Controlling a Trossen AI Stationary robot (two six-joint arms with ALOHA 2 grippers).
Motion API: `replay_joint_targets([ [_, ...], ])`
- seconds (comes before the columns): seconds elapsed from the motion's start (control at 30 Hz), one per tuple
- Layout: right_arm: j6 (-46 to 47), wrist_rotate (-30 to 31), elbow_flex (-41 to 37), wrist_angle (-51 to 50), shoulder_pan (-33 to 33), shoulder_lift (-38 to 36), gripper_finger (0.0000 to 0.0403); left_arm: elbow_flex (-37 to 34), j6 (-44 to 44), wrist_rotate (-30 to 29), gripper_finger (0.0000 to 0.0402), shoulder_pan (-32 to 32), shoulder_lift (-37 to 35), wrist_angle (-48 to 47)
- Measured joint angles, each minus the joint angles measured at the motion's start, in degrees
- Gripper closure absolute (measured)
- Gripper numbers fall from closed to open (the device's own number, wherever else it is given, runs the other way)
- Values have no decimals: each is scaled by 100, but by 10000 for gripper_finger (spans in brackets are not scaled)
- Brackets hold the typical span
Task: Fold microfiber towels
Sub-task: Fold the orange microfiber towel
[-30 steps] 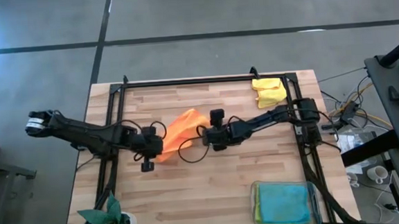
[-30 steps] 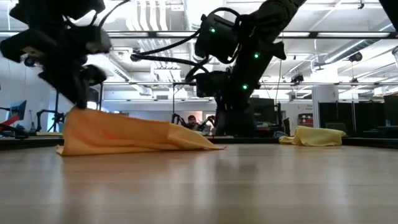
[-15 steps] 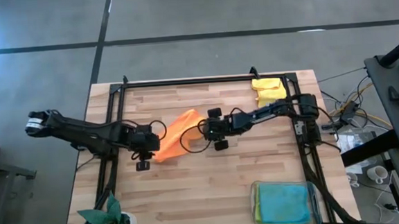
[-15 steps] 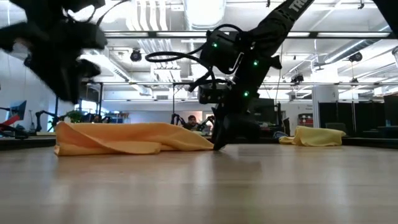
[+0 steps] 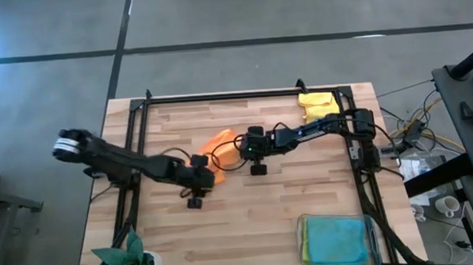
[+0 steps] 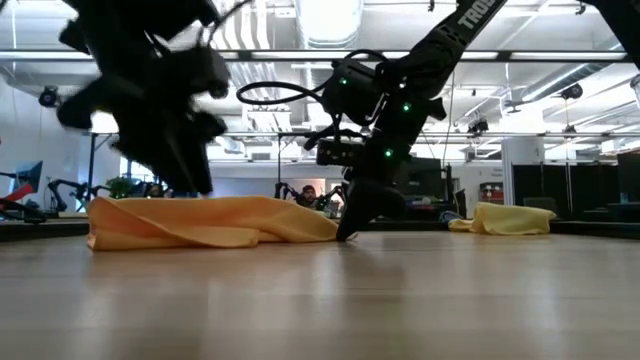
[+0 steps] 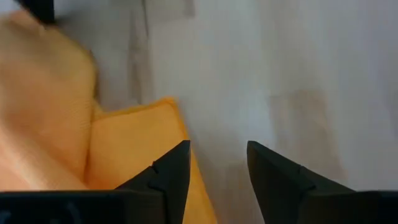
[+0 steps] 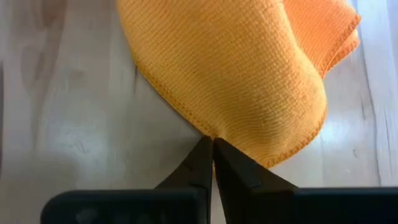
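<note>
Orange towel point(image 5: 221, 143): lies crumpled on the wooden surface point(image 5: 250, 222) between the two arms, its long axis running from one set of fingers to the other.
Right gripper point(image 8: 212, 163): fingers pressed together at the towel's stitched hem; the cloth spreads away straight ahead of the tips. The hem seems pinched between them, though the wrist view is too tight to be sure how much cloth is caught.
Left gripper point(image 7: 217, 165): fingers partly apart with nothing between them; the towel's folded edge sits just beside one finger, off to that side and ahead, bare wood ahead of the other.
Nearer arm: the right one, already at the hem; the left hovers at the opposite end.
Key relation: the left fingers must travel toward the right-hand corner, held in place, to take the towel's edge.
Other towels: yellow towel point(image 5: 318, 108) well behind the right arm; light blue towel point(image 5: 336, 240) in the clear tray point(image 5: 301, 227), well apart.
</note>
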Motion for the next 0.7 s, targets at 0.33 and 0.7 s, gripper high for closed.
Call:
replay_joint_targets([
  [0.33,17,52,45,-51,64,11,394,608,-396,-708,258,20,1452,395],
  [0.7,94,27,42,-59,70,11,394,703,-1498,-834,315,300,2017,1001],
])
